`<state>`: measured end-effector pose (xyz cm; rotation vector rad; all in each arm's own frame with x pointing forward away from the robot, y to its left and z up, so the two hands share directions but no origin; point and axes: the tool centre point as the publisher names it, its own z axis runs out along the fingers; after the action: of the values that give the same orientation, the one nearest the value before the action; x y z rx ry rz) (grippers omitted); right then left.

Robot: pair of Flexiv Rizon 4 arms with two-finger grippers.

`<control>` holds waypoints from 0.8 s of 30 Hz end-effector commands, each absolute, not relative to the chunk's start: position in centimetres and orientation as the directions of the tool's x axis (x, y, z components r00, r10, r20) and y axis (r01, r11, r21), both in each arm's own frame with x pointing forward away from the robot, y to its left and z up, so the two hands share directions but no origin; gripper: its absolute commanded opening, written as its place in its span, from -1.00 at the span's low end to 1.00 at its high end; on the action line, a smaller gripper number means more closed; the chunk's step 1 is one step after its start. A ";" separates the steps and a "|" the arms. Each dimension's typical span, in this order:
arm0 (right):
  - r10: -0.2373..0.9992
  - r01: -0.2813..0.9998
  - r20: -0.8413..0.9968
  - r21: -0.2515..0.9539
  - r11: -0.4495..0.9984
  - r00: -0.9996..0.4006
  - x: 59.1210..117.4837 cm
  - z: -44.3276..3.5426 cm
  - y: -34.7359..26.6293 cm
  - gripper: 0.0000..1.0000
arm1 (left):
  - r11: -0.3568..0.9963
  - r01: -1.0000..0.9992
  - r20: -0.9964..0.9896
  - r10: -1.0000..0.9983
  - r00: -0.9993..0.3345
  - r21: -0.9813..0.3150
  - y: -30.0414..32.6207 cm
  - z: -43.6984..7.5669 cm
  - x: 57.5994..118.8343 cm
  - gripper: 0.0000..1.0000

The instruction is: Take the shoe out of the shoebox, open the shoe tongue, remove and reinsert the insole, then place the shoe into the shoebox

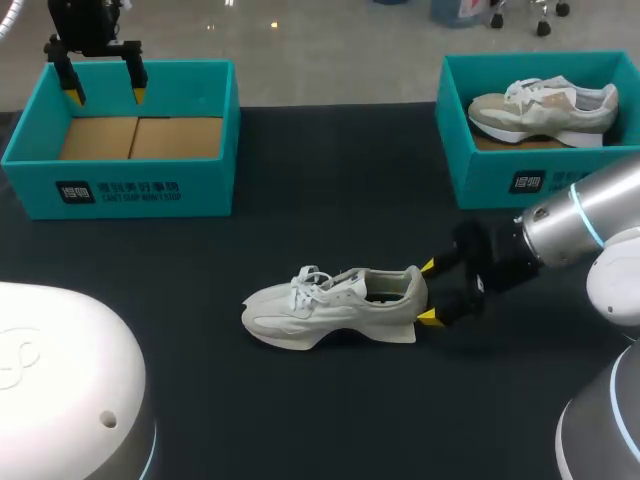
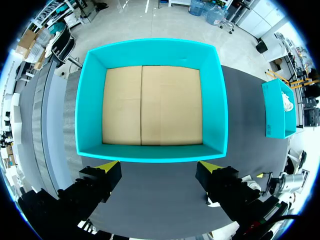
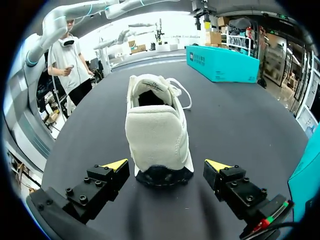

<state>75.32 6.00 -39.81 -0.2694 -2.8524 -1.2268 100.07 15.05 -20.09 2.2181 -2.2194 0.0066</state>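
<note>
From the head view, the shoe [image 1: 335, 305] lies on its sole on the dark bench [image 1: 330, 200], a little toward six o'clock from the middle, with its toe to nine o'clock and its heel to three. That puts it out of the empty shoebox [image 1: 120, 135] at ten o'clock, so the first step looks done. A second shoebox [image 1: 540, 125] at two o'clock holds a second shoe [image 1: 545, 108]. The laces appear laced and the tongue lies flat, so opening the tongue, taking the insole out and putting it back, and returning the shoe all seem to be left. Whether the insole is in place cannot be told. The right gripper [image 1: 428, 292] sits at the heel with its fingers spread, and the left gripper [image 1: 105, 92] hangs spread over the far wall of the empty shoebox. In the left wrist view, the left gripper [image 2: 159, 167] is wide apart and holds nothing, and the empty shoebox [image 2: 150, 51] lies ahead at its twelve o'clock, showing only its bare cardboard floor. In the right wrist view, the right gripper [image 3: 167, 167] stands spread with one yellow tip on each side of the heel and a gap showing at both. The shoe [image 3: 157, 125] runs straight ahead from between the fingers, toe away, and its mouth is dark inside. I judge this to be an approach to steady the heel, not a pinch.
</note>
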 end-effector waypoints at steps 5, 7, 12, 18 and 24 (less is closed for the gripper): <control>0.151 0.178 0.102 0.725 0.665 -0.983 74.6 -40.5 6.7 1.00 | 0.000 -1.000 0.003 -1.000 0.000 0.000 15.0 -20.1 100.0 1.00; 0.149 0.175 0.101 0.727 0.664 -0.984 74.6 -40.7 6.9 1.00 | 0.000 -1.000 0.003 -1.000 0.000 0.000 15.0 -20.1 100.0 1.00; 0.154 0.172 0.092 0.735 0.656 -0.984 75.0 -40.9 7.2 1.00 | 0.000 -1.000 0.003 -1.000 0.000 0.000 15.0 -20.1 100.0 1.00; 0.141 0.162 0.091 0.735 0.659 -0.986 75.0 -41.5 8.0 1.00 | 0.000 -1.000 0.003 -1.000 0.000 0.000 15.0 -20.1 100.0 1.00; 0.130 0.158 0.097 0.737 0.657 -0.987 74.8 -41.8 8.9 1.00 | 0.000 -1.000 0.003 -1.000 0.000 0.000 15.0 -20.1 100.0 1.00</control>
<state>74.53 8.36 -41.44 -0.2443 -2.8252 -1.2653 100.07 15.05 -20.09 2.2181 -2.2194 0.0066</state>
